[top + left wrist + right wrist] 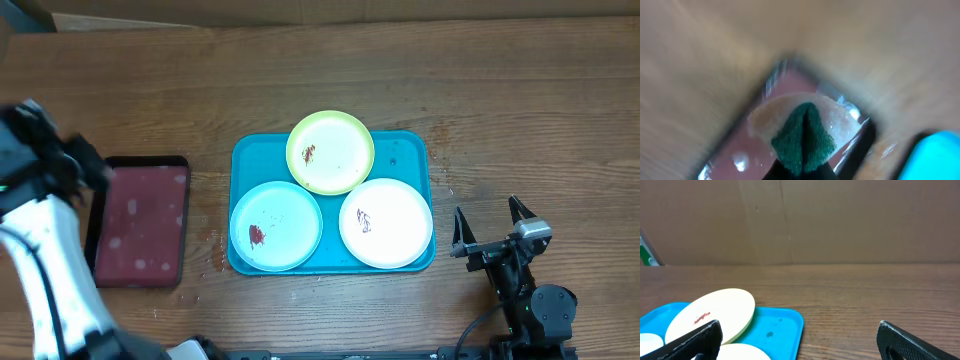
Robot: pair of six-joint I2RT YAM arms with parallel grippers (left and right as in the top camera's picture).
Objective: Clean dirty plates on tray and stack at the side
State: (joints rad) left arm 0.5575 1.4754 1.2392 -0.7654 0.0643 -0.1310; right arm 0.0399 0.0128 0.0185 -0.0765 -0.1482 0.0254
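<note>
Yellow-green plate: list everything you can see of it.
The yellow-green plate is round, shallow and plastic-looking, paler at its centre, with a small reddish-brown smudge left of centre. It sits at the far middle of the turquoise tray, its far edge over the tray's rim. Its near edge overlaps the light blue plate and meets the white plate. The right wrist view shows it tilted.

Turquoise tray (pixel 410 150) flat on desk; smudged yellow-green plate (pixel 335 145) at far rim overlaps light blue plate (pixel 285 230); white plate (pixel 395 225) alongside.
</note>
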